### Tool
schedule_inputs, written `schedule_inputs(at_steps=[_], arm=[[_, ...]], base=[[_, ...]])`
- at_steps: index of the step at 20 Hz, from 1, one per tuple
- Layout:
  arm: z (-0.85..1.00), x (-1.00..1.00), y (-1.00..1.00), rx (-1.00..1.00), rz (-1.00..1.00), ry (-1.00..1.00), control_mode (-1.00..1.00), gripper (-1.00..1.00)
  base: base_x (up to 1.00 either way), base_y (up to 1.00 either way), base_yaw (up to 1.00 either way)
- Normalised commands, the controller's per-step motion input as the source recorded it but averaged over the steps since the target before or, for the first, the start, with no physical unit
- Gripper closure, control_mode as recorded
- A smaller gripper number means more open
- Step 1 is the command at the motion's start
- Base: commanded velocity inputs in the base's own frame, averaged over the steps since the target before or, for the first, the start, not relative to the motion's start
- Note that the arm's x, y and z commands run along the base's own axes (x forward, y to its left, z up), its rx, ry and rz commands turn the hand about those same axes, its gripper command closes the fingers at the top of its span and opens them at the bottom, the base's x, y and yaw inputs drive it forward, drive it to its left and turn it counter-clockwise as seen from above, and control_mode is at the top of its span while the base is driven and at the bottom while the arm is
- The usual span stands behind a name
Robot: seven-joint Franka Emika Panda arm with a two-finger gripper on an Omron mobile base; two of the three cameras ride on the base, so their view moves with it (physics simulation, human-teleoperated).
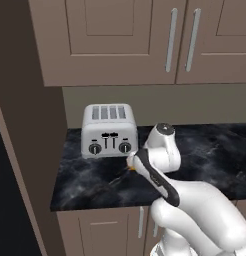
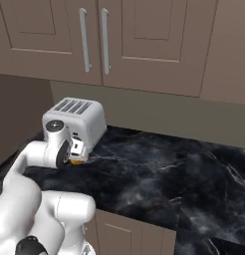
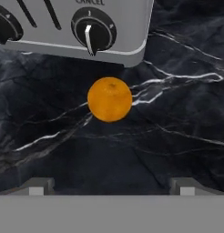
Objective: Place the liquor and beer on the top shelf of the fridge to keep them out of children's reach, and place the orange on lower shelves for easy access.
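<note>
Your jaws [image 3: 111,185] stand spread wide and empty, with the orange [image 3: 109,99] on the counter [image 3: 186,113] just ahead of them, apart from the tips and just in front of the toaster [image 3: 73,27]. You count one orange and one toaster. Judging by this, the orange's grasp and shelving remain.

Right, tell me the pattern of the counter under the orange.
Black marble-look counter with thin white veins, clearest in the hand view around the small round orange.
</note>
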Motion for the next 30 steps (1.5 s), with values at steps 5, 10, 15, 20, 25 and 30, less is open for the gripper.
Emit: schedule_inputs(at_steps=[5, 10, 15, 20, 25, 30], arm=[[-0.21, 0.37, 0.08, 0.0, 0.0, 0.04, -1.0, -1.0], [-0.22, 0.34, 0.17, 0.0, 0.0, 0.03, -1.0, -1.0], [-0.23, 0.24, 0.07, 0.0, 0.0, 0.01, -1.0, -1.0], [-0.22, 0.06, 0.0, 0.0, -0.02, 0.0, -1.0, -1.0], [-0.23, 0.04, 0.0, 0.0, -0.03, 0.0, -1.0, -1.0], [-0.19, 0.07, 0.0, 0.0, -0.03, 0.0, -1.0, -1.0]], base=[[0.0, 0.0, 0.0], [0.0, 0.0, 0.0], [0.0, 0.0, 0.0], [0.0, 0.0, 0.0], [0.0, 0.0, 0.0], [0.0, 0.0, 0.0]])
